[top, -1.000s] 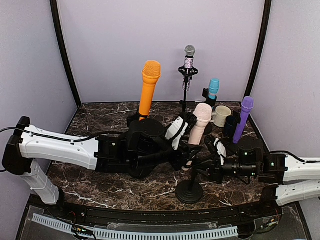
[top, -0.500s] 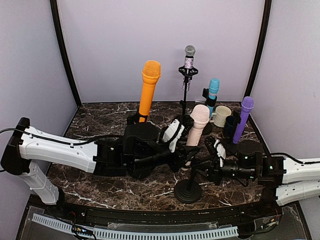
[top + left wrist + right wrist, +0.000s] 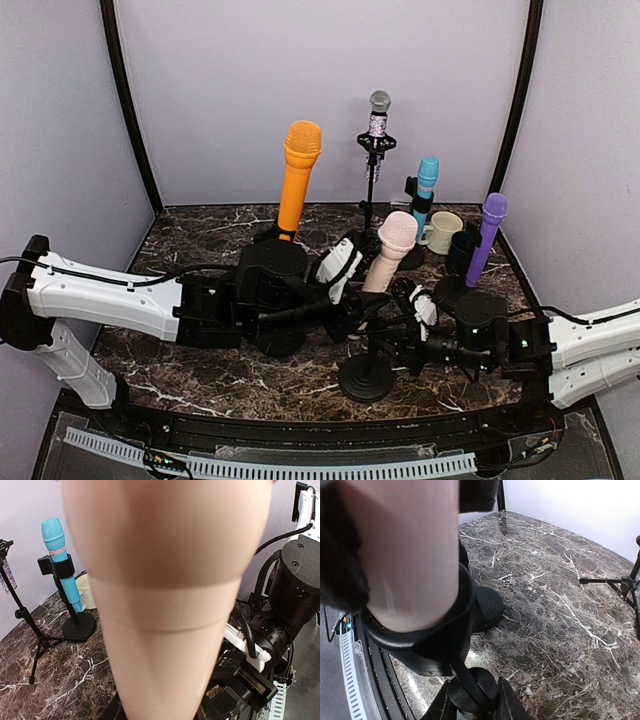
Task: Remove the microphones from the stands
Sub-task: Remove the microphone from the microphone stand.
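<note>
A pale pink microphone point(image 3: 390, 250) stands tilted in the black clip point(image 3: 430, 640) of a short stand with a round base point(image 3: 366, 380). My left gripper point(image 3: 352, 300) is shut on the microphone's lower body. The microphone fills the left wrist view point(image 3: 165, 605) and hides the fingers there. My right gripper point(image 3: 402, 338) is shut on the stand's black joint point(image 3: 475, 695) just under the clip. The microphone point(image 3: 405, 555) still sits in the clip. The stand's base point(image 3: 487, 609) rests on the marble table.
At the back stand an orange microphone point(image 3: 298, 170), a silver microphone on a tripod point(image 3: 378, 110), a blue microphone point(image 3: 427, 180) and a purple microphone point(image 3: 487, 235). A cream mug point(image 3: 445, 230) and a dark mug point(image 3: 462, 250) sit at the back right.
Both grippers, the pink microphone and its stand have shifted a little to the left together. Both grips are unchanged.
</note>
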`<move>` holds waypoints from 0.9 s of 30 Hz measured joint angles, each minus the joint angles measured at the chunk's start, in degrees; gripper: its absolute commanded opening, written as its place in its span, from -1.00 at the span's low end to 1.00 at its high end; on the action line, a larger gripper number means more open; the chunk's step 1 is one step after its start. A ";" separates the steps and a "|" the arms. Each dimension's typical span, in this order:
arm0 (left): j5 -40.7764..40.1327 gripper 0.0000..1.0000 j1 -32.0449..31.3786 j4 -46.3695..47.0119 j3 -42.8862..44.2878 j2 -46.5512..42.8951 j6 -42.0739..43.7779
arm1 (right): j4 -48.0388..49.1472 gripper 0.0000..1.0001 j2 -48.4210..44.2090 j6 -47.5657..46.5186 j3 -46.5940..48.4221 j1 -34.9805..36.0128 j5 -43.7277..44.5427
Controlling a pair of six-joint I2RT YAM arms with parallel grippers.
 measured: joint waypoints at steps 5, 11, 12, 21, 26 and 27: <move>0.46 -1.00 0.42 0.24 -1.57 -1.40 -0.07 | 1.31 -1.00 1.84 0.00 0.50 0.44 0.70; 2.05 -1.00 1.31 0.90 -2.47 -2.14 -0.20 | 1.55 -1.00 3.08 0.24 0.92 0.52 1.07; 2.40 -1.00 1.51 0.90 -2.51 -2.16 -0.20 | 1.53 -1.00 3.21 0.28 1.01 0.52 1.09; 5.51 -1.00 3.34 0.50 -2.51 -2.47 0.22 | 1.97 -1.00 5.09 1.44 2.14 0.52 1.88; 6.62 -1.00 3.89 0.35 -2.45 -2.54 0.57 | 2.21 -1.00 5.60 1.51 2.38 0.52 2.08; 6.73 -1.00 3.93 0.24 -2.40 -2.54 0.61 | 2.23 -1.00 5.64 1.51 2.38 0.52 2.08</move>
